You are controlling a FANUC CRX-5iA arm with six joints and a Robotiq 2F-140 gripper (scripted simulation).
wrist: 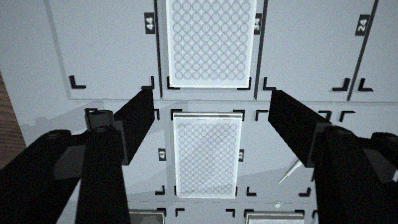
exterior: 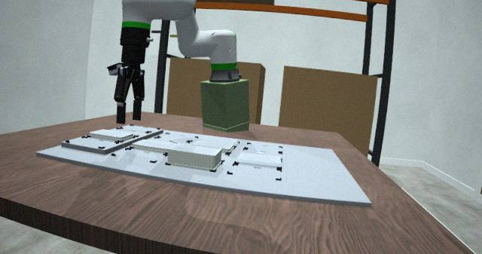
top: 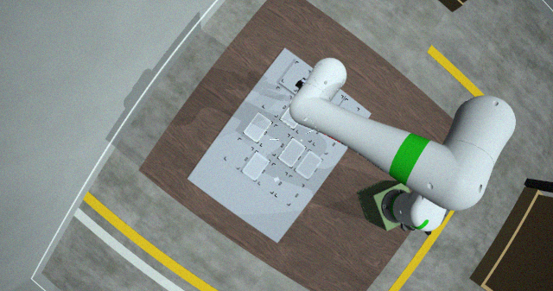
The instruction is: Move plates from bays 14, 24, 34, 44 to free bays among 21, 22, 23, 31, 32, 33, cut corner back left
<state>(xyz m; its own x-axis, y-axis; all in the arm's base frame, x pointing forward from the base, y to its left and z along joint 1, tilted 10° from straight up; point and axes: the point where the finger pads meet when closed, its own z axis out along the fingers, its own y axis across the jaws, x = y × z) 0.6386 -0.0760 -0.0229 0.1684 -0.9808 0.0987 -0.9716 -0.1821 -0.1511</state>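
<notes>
With its fingers parted a little over halfway and nothing between them, the Robotiq 2F-140 gripper (top: 300,84) (exterior: 129,115) (wrist: 211,105) hovers above the deck (top: 233,163) (exterior: 320,182) (wrist: 35,107). Below lies bay 33's sealed plate (top: 290,118) (exterior: 151,145) (wrist: 206,157); beyond it, bay 34's sealed plate (exterior: 111,134) (wrist: 211,42) sits on the raised column, between plateless bays 44 and 24. Others occupy 22 and 31.

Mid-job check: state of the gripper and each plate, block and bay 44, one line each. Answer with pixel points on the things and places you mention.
Gripper (top: 300,84) (exterior: 129,121) (wrist: 211,105): open, raised above the deck.
Plate 34 (exterior: 111,134) (wrist: 211,45): flat.
Plate 33 (top: 290,118) (exterior: 152,145) (wrist: 207,157): flat.
Plate 22 (top: 292,152) (exterior: 212,145) (wrist: 275,218): flat.
Plate 31 (top: 256,166) (exterior: 258,160): flat.
Plate 12 (top: 308,164): flat.
Block (top: 257,127) (exterior: 193,158) (wrist: 147,218): flat, bay 42.
Bay 44 (top: 295,72) (wrist: 107,55): free.
</notes>
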